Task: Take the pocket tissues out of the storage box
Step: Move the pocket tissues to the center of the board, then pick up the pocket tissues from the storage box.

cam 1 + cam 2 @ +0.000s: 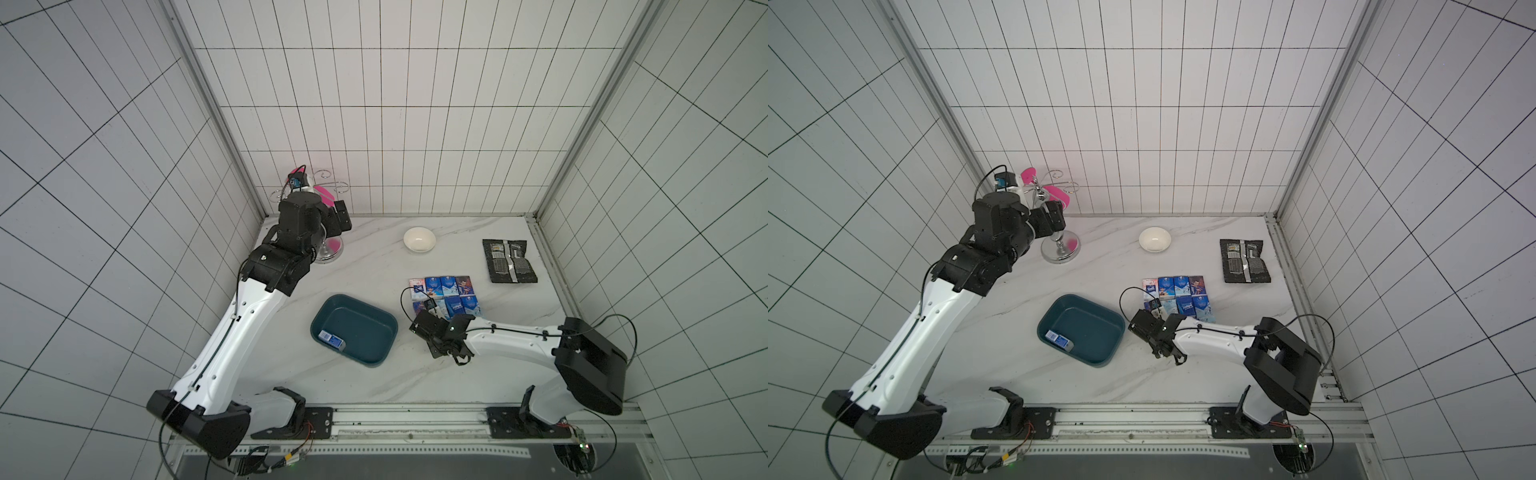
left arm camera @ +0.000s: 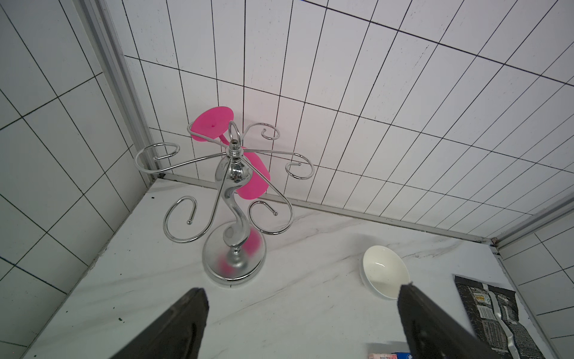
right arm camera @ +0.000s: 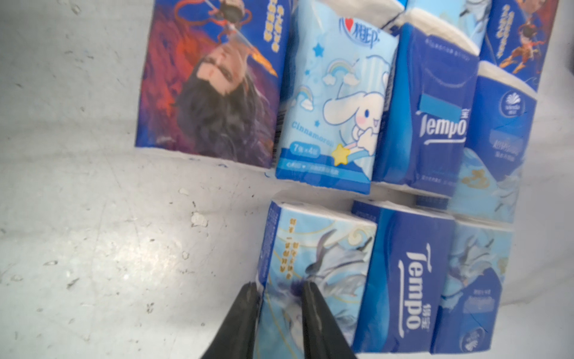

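White tiled walls enclose a marble tabletop. Above its far corner the left gripper hangs by a chrome cup stand, fingers spread wide and empty.

At mid-table sits the storage box, holding one blue pack close against a wall near a corner. Beside the box, the other pocket tissues lie in tidy rows on the marble.

At the rows' near end, the right gripper pinches the edge of a light-blue pack that rests on the table.

These packs look light and soft, wrapped in slick film that likely dents and slides under a corner pinch. For the one in the box, a top-down hold across the narrow width at mid-length seems safest. The finger nearest the wall will have little room.
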You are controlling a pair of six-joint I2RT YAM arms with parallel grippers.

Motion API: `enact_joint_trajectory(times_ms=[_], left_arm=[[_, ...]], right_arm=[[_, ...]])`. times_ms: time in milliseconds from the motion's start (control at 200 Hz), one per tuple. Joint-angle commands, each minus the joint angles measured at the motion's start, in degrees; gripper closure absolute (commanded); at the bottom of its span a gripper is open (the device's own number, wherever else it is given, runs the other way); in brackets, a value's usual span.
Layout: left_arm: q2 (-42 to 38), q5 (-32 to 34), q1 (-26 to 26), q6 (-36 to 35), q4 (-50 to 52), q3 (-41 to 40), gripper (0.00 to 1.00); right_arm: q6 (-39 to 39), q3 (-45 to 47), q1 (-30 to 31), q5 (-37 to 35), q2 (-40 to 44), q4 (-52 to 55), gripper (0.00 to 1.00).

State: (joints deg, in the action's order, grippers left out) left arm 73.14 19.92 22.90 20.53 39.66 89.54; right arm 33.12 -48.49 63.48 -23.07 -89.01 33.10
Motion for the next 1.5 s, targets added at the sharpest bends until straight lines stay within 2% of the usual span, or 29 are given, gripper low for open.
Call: enact_joint_trajectory(times_ms=[0, 295, 550, 630, 760, 870, 1025, 1319, 1499], left_arm=[[0.4, 0.44, 0.22, -0.32, -0.7, 1.52, 0.01], [-0.28, 1.08, 0.22, -0.87, -0.59, 1.25, 0.01], [-0.63, 0.99, 0.22, -0.62, -0.32, 0.91, 0.01], [-0.63, 1.3, 0.22, -0.89, -0.28, 0.64, 0.01], [-0.11, 1.37, 0.13, -0.91, -0.34, 0.63, 0.01], [0.1, 1.08, 0.13, -0.72, -0.17, 0.97, 0.01], [-0.17, 1.1, 0.2, -0.65, 0.24, 1.43, 0.01], [-0.55, 1.64, 0.13, -1.66, 0.94, 1.88, 0.01], [-0.85, 1.09, 0.13, -1.29, 0.68, 1.0, 0.01]], right_arm=[[-2.18, 1.05, -1.14, 0.35, 0.71, -0.23, 0.71], [-3.16, -1.18, -1.96, 1.41, 1.56, -0.78, 0.69], [-3.98, -6.52, 1.67, 1.36, 7.81, 4.28, 0.65], [-5.75, -7.7, 2.57, 4.52, 9.7, 3.45, 0.64], [-12.68, -8.95, 3.7, 14.04, 10.52, -3.67, 0.6], [-16.79, -13.73, 4.57, 20.05, 7.07, -5.91, 0.58], [-20.91, -22.64, 5.77, 25.16, -2.29, -7.27, 0.56], [-23.35, -34.92, 6.63, 35.48, -16.67, -10.13, 0.55], [-24.17, -39.92, 7.18, 38.45, -22.99, -10.1, 0.54]])
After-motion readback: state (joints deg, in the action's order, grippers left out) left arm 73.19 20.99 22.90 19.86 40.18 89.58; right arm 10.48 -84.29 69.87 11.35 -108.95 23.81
